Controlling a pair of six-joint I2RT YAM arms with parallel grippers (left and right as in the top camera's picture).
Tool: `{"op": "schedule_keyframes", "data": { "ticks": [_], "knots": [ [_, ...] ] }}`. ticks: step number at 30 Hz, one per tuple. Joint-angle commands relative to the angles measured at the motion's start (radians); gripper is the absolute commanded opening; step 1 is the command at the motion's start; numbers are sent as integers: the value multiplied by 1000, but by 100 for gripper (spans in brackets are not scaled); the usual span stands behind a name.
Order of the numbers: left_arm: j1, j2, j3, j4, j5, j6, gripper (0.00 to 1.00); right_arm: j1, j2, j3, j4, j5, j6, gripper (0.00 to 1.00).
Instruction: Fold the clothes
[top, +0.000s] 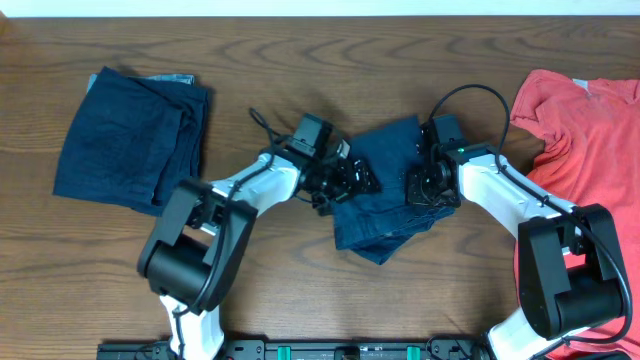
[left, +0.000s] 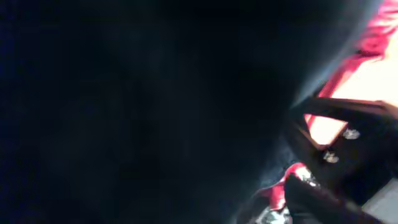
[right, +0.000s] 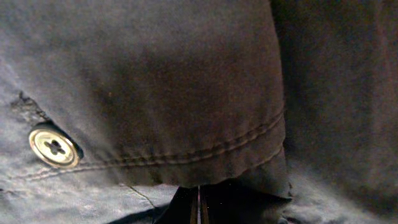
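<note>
Navy shorts (top: 385, 190) lie bunched at the middle of the wooden table (top: 300, 60), partly doubled over, one corner jutting toward the near edge. Left gripper (top: 348, 186) sits at their left edge, right gripper (top: 422, 190) at their right edge. Whether the left is parted, closed or clamped on cloth cannot be told, and though the right's fingers are together, whether they hold cloth cannot be told either: the left wrist view is almost wholly dark fabric, and the right wrist view shows only a stitched hem (right: 205, 149) and a pale button (right: 53, 147) up close. A second navy garment (top: 130, 140) rests folded at far left, seemingly done. A red shirt (top: 585, 130) at far right lies unfolded, apparently left to do.
</note>
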Motion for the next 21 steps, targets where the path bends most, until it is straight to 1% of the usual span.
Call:
{"op": "schedule_keyframes", "data": {
  "ticks": [1, 2, 3, 6, 9, 11, 14, 16, 19, 21],
  "knots": [
    [-41, 85, -50, -19, -81, -66, 46, 11, 56, -17, 8, -62, 2, 2],
    [-42, 85, -50, -19, -84, -65, 34, 10, 56, -17, 8, -68, 2, 2],
    [-41, 85, -50, -19, -84, -54, 25, 10, 55, -16, 5, -69, 1, 2],
    [-34, 84, -50, -24, -82, 13, 7, 8, 35, -13, -18, -79, -19, 2],
    [-9, 68, -49, -79, -82, 113, 6, -7, -27, 2, -74, -87, -50, 2],
    [23, 38, -43, -148, -80, 192, 6, -24, -92, 16, -119, -87, -76, 2],
    [114, -51, -3, -330, -63, 359, 6, -51, -220, 33, -175, -89, -100, 3],
    [192, -129, 31, -436, -54, 437, 6, -64, -311, 34, -184, -90, -101, 5],
    [312, -253, 73, -517, -52, 486, 6, -68, -416, 34, -182, -89, -111, 8],
    [409, -352, 90, -515, -52, 486, 6, -68, -473, 34, -179, -90, -111, 9]
  ]
}}
